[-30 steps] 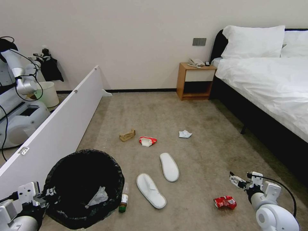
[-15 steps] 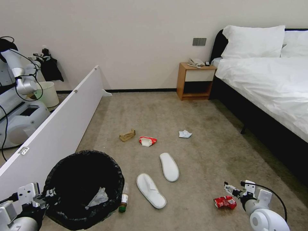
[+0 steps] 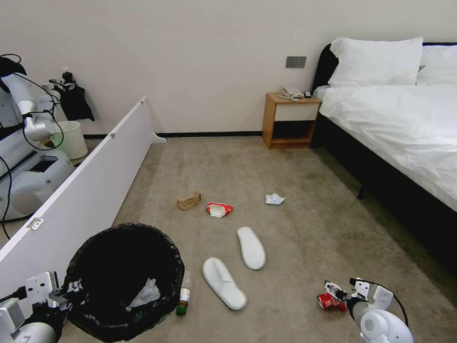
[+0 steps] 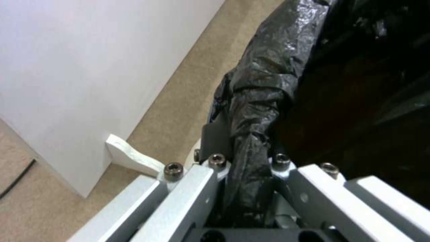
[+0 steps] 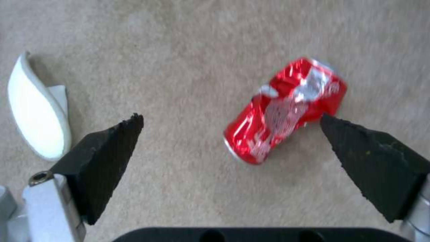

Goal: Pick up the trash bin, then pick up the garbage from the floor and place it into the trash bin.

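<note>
Head view: trash bin (image 3: 124, 281) already in hand. The left gripper (image 3: 64, 295) sits at its near-left rim, black liner bunched against it. One pale crumpled piece lies inside the bin. The right gripper (image 3: 334, 294) is low over the carpet, right at the crushed red can (image 3: 326, 302). Judged step: collecting garbage, can first. Two slippers (image 3: 223, 282), a green-capped bottle (image 3: 183, 294) touching the bin's base, a red-white packet (image 3: 219, 209), a brown paper scrap (image 3: 189, 200) and a tissue (image 3: 274, 198) lie well beyond the right jaws, not yet picked. From here you can't read either jaw's gap.

Left wrist view: this settles the left side. The jaws are closed tight on the bin's rim, with a fold of black liner (image 4: 255, 111) pinched between them; one finger (image 4: 215, 139) lies outside the wall. The white partition (image 4: 80, 77) stands just beside the grip, on the outside.

Right wrist view: jaws spread wide, holding nothing. The can lies on the carpet between the two black pads (image 5: 105, 158), off-centre: its far end nearly meets one pad, with a wide gap to the other. It lies askew to the line between the pads. A slipper edge sits outside the far pad.

Next move probably calls for centring on the can, dropping the last bit, then closing. The crushed body is uneven, so the pinch could slip or kick it sideways.
</note>
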